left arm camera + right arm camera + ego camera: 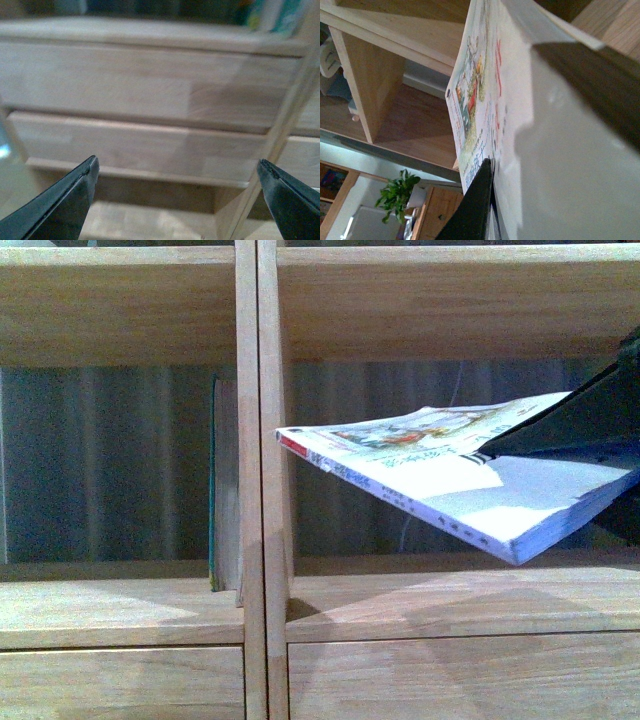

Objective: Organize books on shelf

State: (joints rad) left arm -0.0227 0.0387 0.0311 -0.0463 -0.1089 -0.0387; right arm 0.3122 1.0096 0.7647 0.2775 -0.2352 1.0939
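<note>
The white-covered book point(450, 480) hangs tilted, nearly flat, in front of the right open compartment of the light wood shelf point(430, 605), its red spine mark toward the centre divider. My right gripper point(560, 425) is shut on its right end. In the right wrist view the book's illustrated cover point(480, 100) fills much of the frame, with a dark finger point(475, 210) pressed on it. The teal-edged book point(213, 485) stands upright in the left compartment against the divider. My left gripper point(177, 170) is open and empty, facing the shelf's drawer fronts point(140, 85).
The double centre divider point(262, 480) separates the two compartments. Drawer fronts point(120, 680) lie under the lower board. A board point(420, 300) closes the compartments above. A green plant point(397, 197) and a wooden cabinet point(440, 215) show past the shelf's edge.
</note>
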